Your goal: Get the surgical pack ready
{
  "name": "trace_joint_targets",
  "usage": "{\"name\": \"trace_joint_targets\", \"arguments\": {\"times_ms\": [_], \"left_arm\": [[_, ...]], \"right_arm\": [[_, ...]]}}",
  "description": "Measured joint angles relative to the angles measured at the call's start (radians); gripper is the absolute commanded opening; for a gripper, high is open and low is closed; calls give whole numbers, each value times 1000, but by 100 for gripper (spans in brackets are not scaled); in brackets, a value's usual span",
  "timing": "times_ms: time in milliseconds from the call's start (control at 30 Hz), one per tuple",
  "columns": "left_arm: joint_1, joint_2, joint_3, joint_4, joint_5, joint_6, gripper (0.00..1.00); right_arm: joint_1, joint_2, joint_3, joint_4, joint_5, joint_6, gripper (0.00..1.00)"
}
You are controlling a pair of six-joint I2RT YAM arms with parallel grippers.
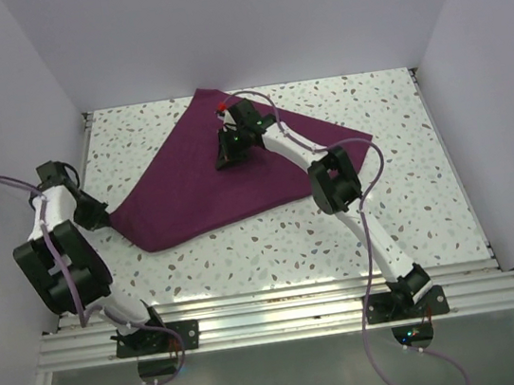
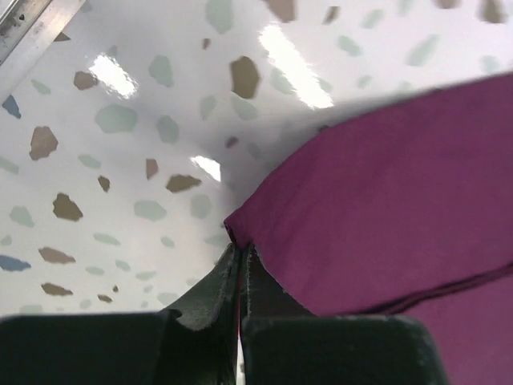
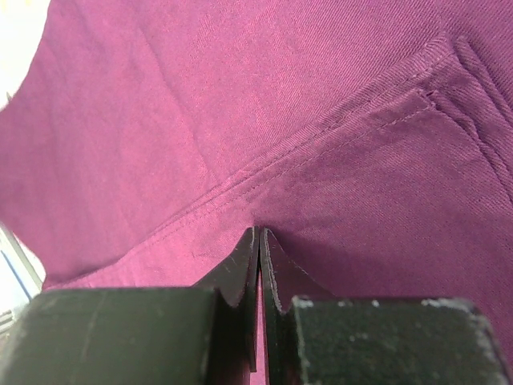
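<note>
The left gripper (image 2: 240, 258) is closed, and its fingertips are pressed together on the pointed corner of the cloth (image 2: 385, 192). A thin purple line is seen between the fingers, so the corner is judged to be clamped, but only by a small bite. The right gripper (image 3: 259, 237) is also shut. It is pinched on the cloth just below a stitched hem (image 3: 337, 120), and purple shows in the narrow gap between its fingers.

The step in hand is judged to be a fold or a spreading of the cloth with both grips. To do it well, the two grips should be lifted only a little and moved together, so that the cloth is not stretched between them and the small bite at the left corner is not pulled out. The layers under the corner should be watched, because two edges are seen there.

From the top view, the cloth lies flat on the table (image 1: 293, 245), a little beyond its middle. From the left gripper it spreads toward 2 o'clock. The right gripper stands near the cloth's centre, slightly toward 12 o'clock, and the cloth surrounds it on all sides.
</note>
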Motion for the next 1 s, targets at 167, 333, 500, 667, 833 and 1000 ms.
{"name": "trace_joint_targets", "arguments": {"times_ms": [167, 333, 500, 667, 833, 1000], "left_arm": [[-61, -151, 17, -52, 13, -56, 0], [-139, -208, 101, -113, 37, -103, 0], [-283, -201, 238, -168, 76, -171, 0], [-460, -131, 401, -172, 118, -248, 0], [-590, 20, 546, -161, 137, -298, 0], [-682, 151, 634, -160, 155, -333, 0]], "right_arm": [[0, 0, 0, -1, 2, -3, 1], [0, 0, 0, -2, 2, -3, 1], [-1, 0, 2, -5, 3, -2, 1], [-4, 0, 2, -7, 3, 1, 1], [-8, 4, 11, -23, 0, 3, 1], [-9, 4, 13, -27, -2, 3, 1]]}}
